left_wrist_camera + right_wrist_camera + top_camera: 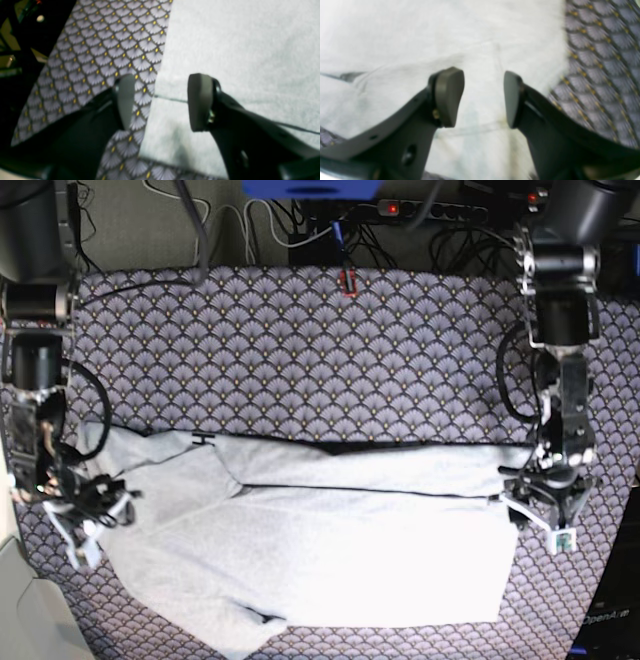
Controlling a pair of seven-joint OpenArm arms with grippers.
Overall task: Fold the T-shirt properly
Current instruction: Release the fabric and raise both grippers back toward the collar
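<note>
The light-grey T-shirt (330, 550) lies flat across the front half of the patterned tablecloth (300, 350), with an upper layer folded down along a long horizontal edge. A bit of black lettering shows near its left shoulder. My left gripper (545, 515) is at the shirt's right edge. In the left wrist view it (162, 101) stands open, one finger over the tablecloth (105, 50) and one over the T-shirt (237, 50), with nothing held. My right gripper (90, 525) is at the shirt's left sleeve. Seen from the right wrist, it (481, 97) is open just above the T-shirt (420, 37).
Cables and a power strip (430, 210) run along the far side behind the table. A small red object (347, 280) lies on the cloth near the back edge. The table's edge drops to dark floor (25, 50) on the left of the left wrist view.
</note>
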